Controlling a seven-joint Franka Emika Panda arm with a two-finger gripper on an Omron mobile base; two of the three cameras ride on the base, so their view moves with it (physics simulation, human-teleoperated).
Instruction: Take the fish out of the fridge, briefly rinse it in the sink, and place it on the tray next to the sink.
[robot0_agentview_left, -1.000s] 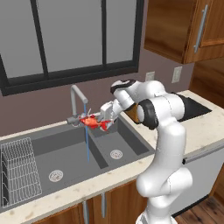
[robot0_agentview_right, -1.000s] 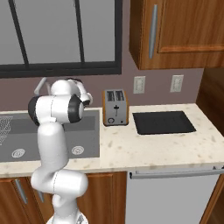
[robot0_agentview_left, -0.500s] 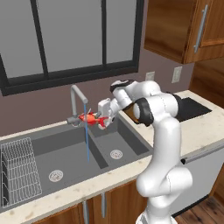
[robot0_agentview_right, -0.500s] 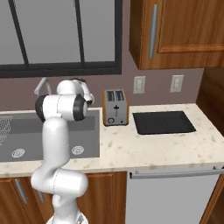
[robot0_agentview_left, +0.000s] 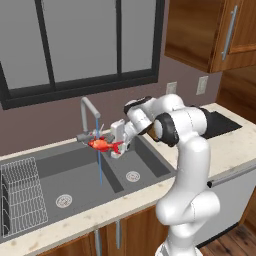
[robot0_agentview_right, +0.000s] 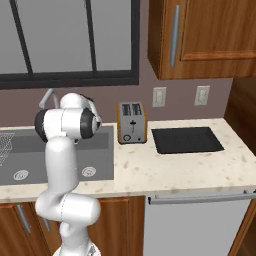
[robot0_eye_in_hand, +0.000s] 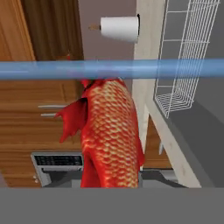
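Gripper (robot0_agentview_left: 116, 145): clamped on fish (robot0_agentview_left: 101, 145); fish held level above sink (robot0_agentview_left: 75, 172), under faucet (robot0_agentview_left: 88, 114), in thin blue water stream (robot0_agentview_left: 99, 167); tray (robot0_agentview_right: 187, 139) on counter, right of toaster (robot0_agentview_right: 131, 123).

Over the last second the arm barely moved over the sink (robot0_agentview_left: 75, 175). The pincer (robot0_agentview_left: 114, 146), clamped on the fish (robot0_agentview_left: 100, 145), kept it in the water stream (robot0_agentview_left: 99, 165); the fish moved slightly lower under the faucet (robot0_agentview_left: 89, 112). In the right base view the elbow barely moved.
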